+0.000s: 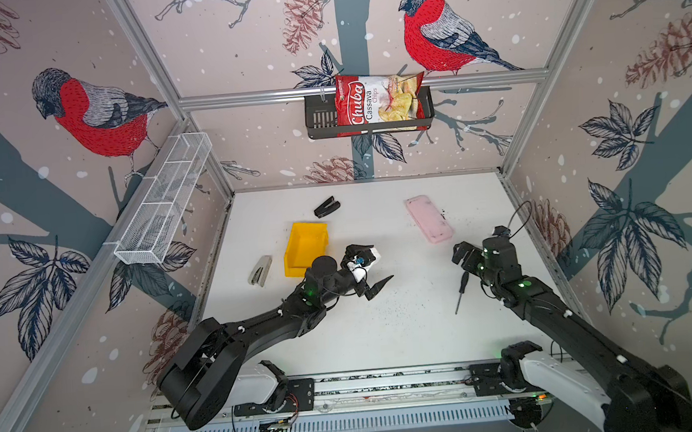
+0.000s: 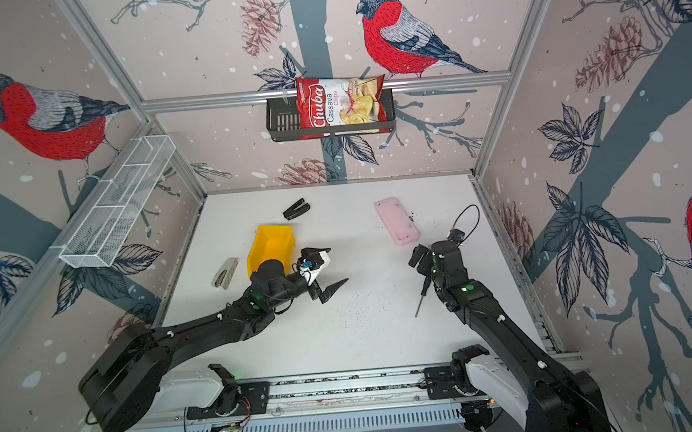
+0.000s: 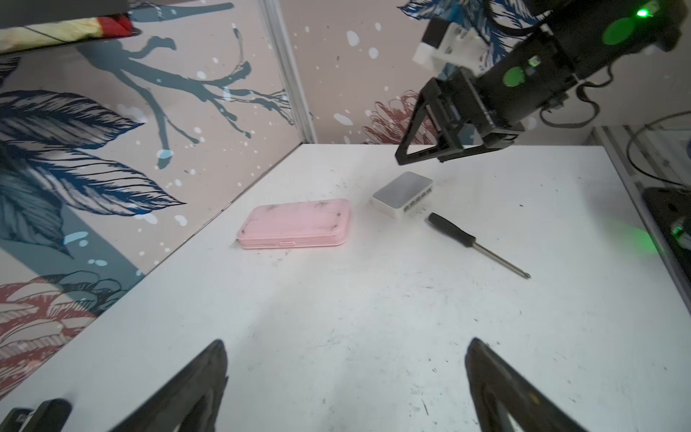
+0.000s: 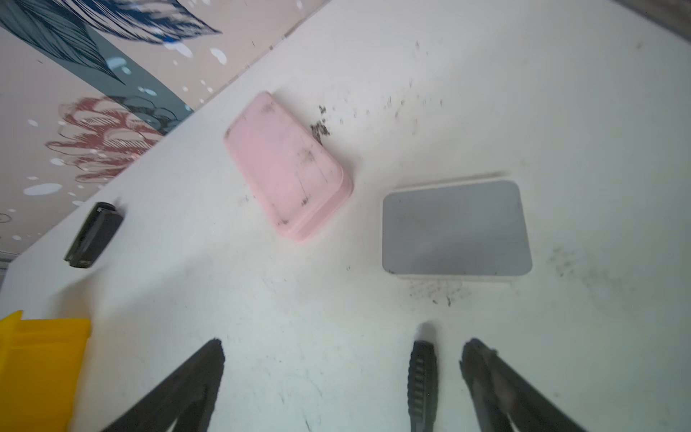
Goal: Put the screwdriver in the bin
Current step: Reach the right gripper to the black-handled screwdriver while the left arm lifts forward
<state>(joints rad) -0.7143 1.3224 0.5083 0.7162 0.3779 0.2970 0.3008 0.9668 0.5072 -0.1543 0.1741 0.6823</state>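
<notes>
A scuffed white table [image 1: 386, 339], flecked with dark specks, carries a yellow bin [image 1: 305, 249] with a grey stapler [image 1: 260, 270] just beside it, a black stapler [image 1: 327, 207] nearer the back wall, a smudged pink case [image 1: 428, 218], a small white box [image 3: 404, 194] with a grey top and a black-handled screwdriver [image 1: 463, 283] lying flat near that box.

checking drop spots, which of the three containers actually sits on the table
The yellow bin. It alone stands on the table; the white mesh tray and the black basket both hang well above it.
</notes>
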